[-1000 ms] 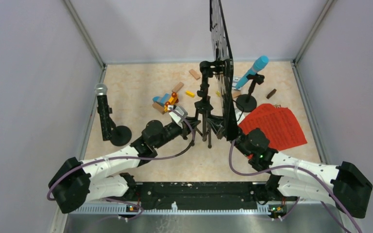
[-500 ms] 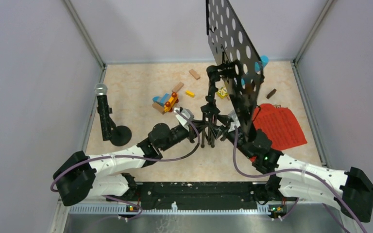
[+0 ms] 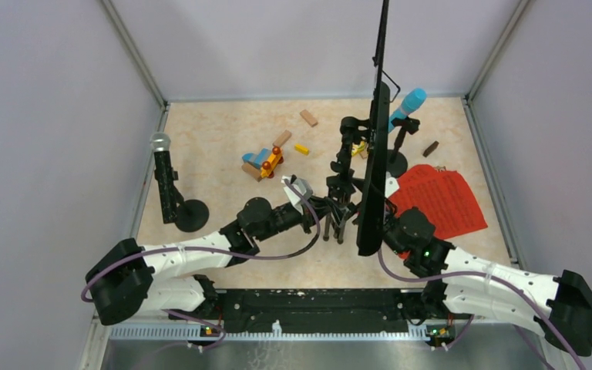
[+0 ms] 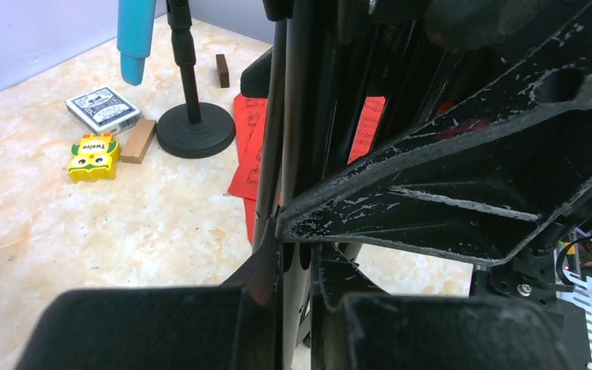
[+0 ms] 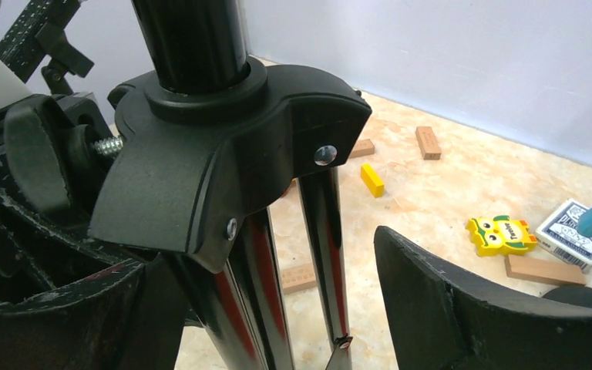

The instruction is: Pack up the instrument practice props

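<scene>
Centre frame: the left gripper (image 4: 289, 299) pinches the music stand (image 3: 372, 173) by its legs, apparently steadying it upright; the right gripper (image 5: 270, 254) flanks them, jaws apart.

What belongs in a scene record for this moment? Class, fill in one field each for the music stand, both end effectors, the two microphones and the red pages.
Music stand: upright, legs drawn close together, desk seen edge-on from above
Left end effector: shut on one leg of the stand
Right end effector: open, fingers on either side of the stand's legs
Blue microphone: tilted in its holder, far right of the table
Silver-headed microphone: in its holder, left side
Red pages: flat on the table, right of the stand
</scene>
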{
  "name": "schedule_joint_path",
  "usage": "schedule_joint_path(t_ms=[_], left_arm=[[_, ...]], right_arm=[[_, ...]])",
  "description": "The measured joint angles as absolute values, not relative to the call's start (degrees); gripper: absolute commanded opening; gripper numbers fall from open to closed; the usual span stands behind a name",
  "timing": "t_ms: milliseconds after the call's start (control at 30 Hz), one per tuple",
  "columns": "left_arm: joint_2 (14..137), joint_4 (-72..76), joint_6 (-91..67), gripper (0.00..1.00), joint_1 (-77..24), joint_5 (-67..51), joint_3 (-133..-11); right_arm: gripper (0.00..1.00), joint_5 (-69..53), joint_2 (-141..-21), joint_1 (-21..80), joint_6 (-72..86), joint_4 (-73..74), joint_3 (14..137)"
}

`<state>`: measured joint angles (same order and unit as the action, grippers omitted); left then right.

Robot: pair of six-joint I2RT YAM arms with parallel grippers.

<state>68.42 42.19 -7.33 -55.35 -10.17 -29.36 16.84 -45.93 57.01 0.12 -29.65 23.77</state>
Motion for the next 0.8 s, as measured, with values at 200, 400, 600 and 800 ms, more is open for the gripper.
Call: schedule_joint_path(t_ms=[200,400,600,800], left_arm=[[69.0,43.0,-7.5,0.02,-55.2,-9.7,-29.4],[69.5,43.2,-7.8,0.05,-54.8,-8.9,-29.5],[70.1,43.1,-7.6,0.06,-54.4,-7.4,-30.0],[71.0,43.4,-7.2,0.40,-54.4,-6.8,-30.6]], right_arm=[[0.81,19.8,-49.5,57.5,0.0,-33.8,24.0],[0.81,22.8,-54.5,57.7,-1.8,-38.6,25.5],[0.71,25.4,-57.2,57.8,-3.0,-42.7,25.6],[0.15,24.6,-58.7,58.7,-4.5,-44.8,25.7]])
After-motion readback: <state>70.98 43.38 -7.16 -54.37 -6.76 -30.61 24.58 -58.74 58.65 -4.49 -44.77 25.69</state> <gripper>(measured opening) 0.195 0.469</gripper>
